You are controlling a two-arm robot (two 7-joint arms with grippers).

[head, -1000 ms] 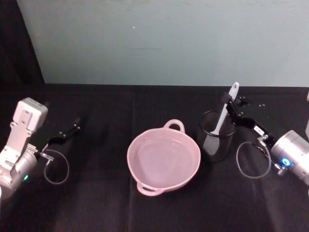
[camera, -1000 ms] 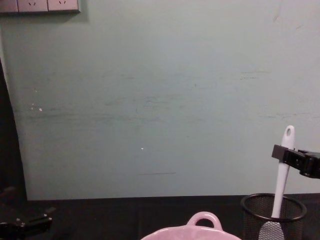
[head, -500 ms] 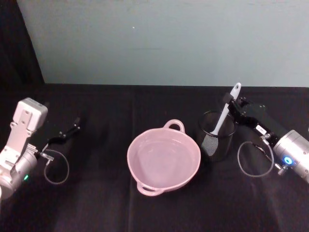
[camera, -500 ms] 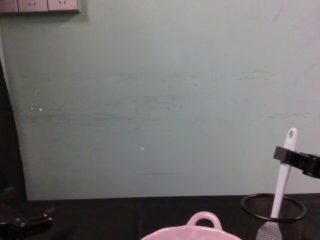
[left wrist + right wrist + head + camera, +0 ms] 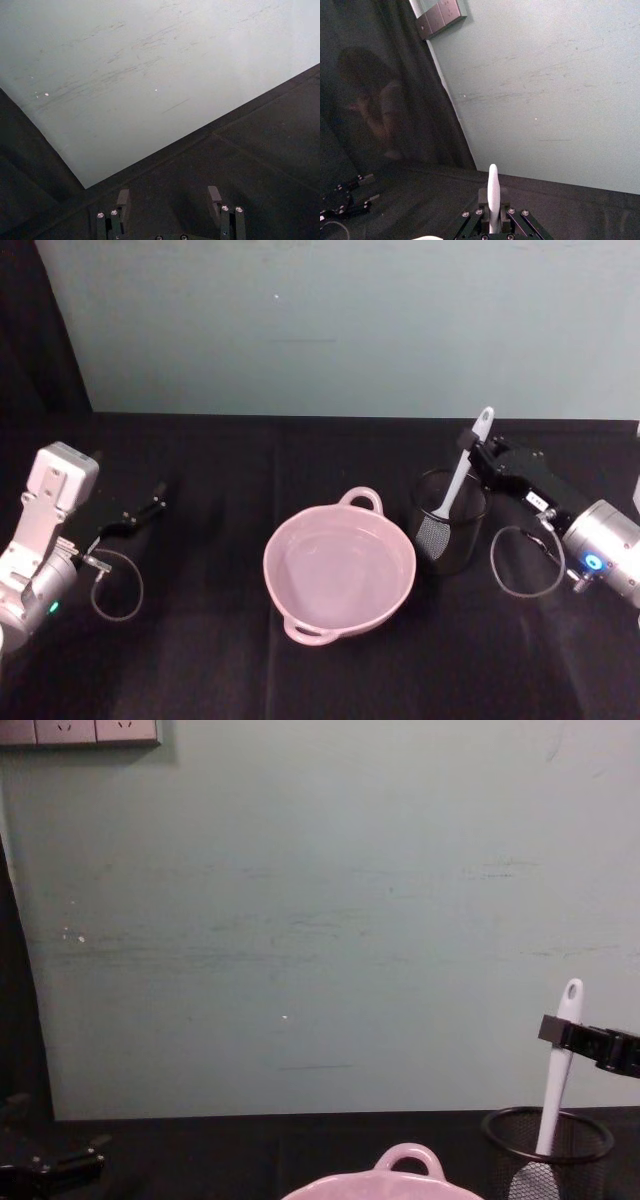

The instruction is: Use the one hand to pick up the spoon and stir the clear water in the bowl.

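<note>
The white spoon (image 5: pixel 462 473) stands tilted in the black wire-mesh cup (image 5: pixel 447 543), scoop end down inside it and handle tip up. My right gripper (image 5: pixel 470 452) is shut on the upper handle, just above the cup rim. In the right wrist view the spoon handle (image 5: pixel 493 182) rises between the gripper (image 5: pixel 492 200) fingers. From the chest, the spoon (image 5: pixel 553 1088) and the right gripper (image 5: pixel 556 1031) show at the right edge. The pink bowl (image 5: pixel 268 562) holds clear water, left of the cup; its loop handle (image 5: pixel 408 1158) shows low in the chest view. My left gripper (image 5: pixel 148 508) rests open at the far left.
The mesh cup (image 5: pixel 546 1138) stands right beside the bowl's rim. A black cloth (image 5: pixel 200 660) covers the table, and a pale green wall (image 5: pixel 340 330) rises behind it. Cable loops hang by each wrist. The left gripper (image 5: pixel 168 196) faces bare cloth.
My right wrist has turned and shifted slightly toward the bowl, carrying the spoon handle with it; the scoop stays in the mesh cup. The left arm has not moved.
</note>
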